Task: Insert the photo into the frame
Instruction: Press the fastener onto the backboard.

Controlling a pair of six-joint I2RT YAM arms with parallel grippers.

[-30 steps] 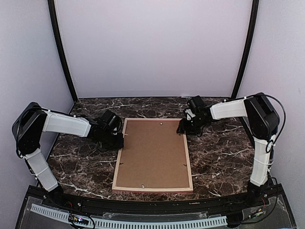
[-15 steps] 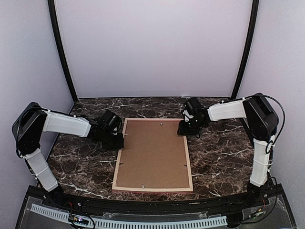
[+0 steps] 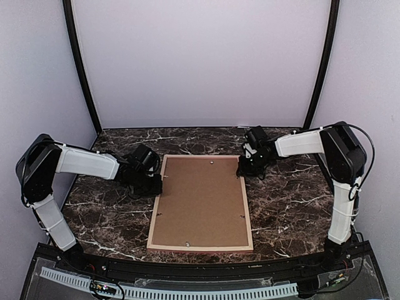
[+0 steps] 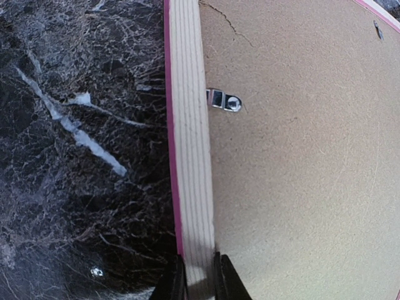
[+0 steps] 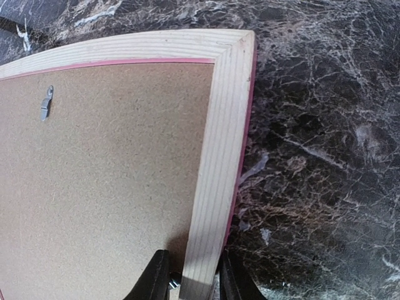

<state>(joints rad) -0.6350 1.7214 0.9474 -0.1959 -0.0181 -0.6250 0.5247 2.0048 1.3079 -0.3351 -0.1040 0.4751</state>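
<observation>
Frame (image 3: 152, 219) face-down, backing board (image 3: 200, 200) seated | left gripper (image 4: 199, 279) pinches its left edge | right gripper (image 5: 192, 275) pinches right edge, likely steadying it | photo unseen.

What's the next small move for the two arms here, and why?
Probably open the right gripper and re-close it on its rail while the left keeps holding. The left gripper and right gripper each straddle a side rail of the frame, which lies back-up on the table, backing board in place.

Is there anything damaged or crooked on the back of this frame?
Only one small thing: a thin dark line, like a crack, runs in the brown backing board near the frame rail on the left arm's side. Nothing else stands out.
</observation>
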